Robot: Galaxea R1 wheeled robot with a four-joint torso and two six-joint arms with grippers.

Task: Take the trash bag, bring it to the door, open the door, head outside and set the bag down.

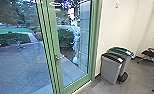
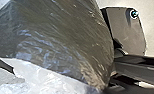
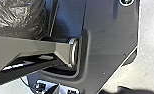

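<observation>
The glass door (image 1: 54, 37) has a green frame and a lever handle (image 1: 58, 58), and stands in front of the robot in the head view. The dark, shiny trash bag (image 2: 60, 37) is large in the left wrist view and narrows to a gathered part at my left gripper (image 2: 109, 83), which is shut on it. Translucent white plastic (image 2: 40, 76) lies against the dark bag. Part of the dark bag (image 3: 18, 17) also appears in the right wrist view, beyond the robot's jointed bar.
Right of the door, two grey bins, one with a black lid (image 1: 111, 68) and one with a green lid (image 1: 121, 51), stand by the white wall (image 1: 118, 27). A black chair (image 1: 151, 53) is farther right. Paving (image 1: 20, 65) and hedges (image 1: 65, 38) show through the glass.
</observation>
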